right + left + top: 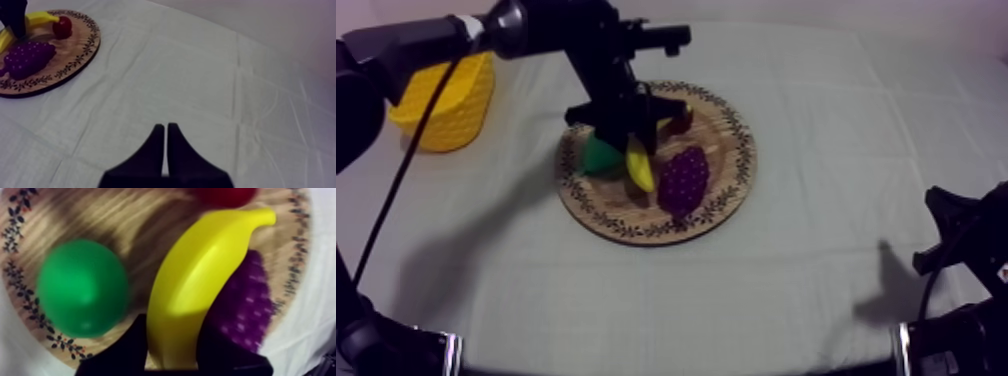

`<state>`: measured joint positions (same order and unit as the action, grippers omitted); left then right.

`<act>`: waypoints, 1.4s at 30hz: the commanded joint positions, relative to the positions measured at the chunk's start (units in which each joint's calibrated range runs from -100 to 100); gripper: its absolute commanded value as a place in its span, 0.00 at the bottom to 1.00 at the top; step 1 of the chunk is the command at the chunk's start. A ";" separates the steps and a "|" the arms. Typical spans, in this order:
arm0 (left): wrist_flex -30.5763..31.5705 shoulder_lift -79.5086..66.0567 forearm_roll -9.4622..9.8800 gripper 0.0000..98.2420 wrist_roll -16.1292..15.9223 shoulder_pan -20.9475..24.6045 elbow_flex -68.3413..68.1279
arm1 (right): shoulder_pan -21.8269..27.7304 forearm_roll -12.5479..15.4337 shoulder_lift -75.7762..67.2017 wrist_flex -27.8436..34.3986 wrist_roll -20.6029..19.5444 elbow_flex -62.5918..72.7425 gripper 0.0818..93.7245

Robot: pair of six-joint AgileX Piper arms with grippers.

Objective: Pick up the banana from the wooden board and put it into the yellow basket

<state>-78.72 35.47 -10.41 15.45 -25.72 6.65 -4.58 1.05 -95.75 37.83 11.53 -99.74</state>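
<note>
The yellow banana (639, 166) is held at the round wooden board (636, 232), between the green pear (598, 156) and the purple grapes (683, 178). My left gripper (631, 135) reaches down from the upper left onto the banana. In the left wrist view, black fingers (125, 350) press against both sides of the banana (200, 283), so that gripper (175, 327) is shut on it. I cannot tell whether the banana is off the board. My right gripper (165, 128) is shut on nothing, a narrow wedge above bare cloth at the right.
The yellow basket (446, 100) stands at the far left of the table, beside the left arm. A small red fruit (682, 120) sits at the back of the board. The right arm (966, 250) rests low at the right edge.
</note>
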 commanded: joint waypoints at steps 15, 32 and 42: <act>-11.67 -21.40 5.08 0.35 1.63 3.74 1.92 | -0.01 0.00 -0.01 0.07 0.02 -0.04 0.00; -12.23 -18.62 9.18 0.35 -5.12 24.00 1.30 | -0.01 0.00 -0.01 0.07 0.02 -0.04 0.00; -12.15 -10.87 10.10 0.36 -7.26 30.25 9.55 | -0.01 0.00 -0.01 0.07 0.02 -0.04 0.00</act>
<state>-90.94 23.50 -0.32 8.23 3.88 15.27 -4.58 1.05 -95.75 37.91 11.56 -99.74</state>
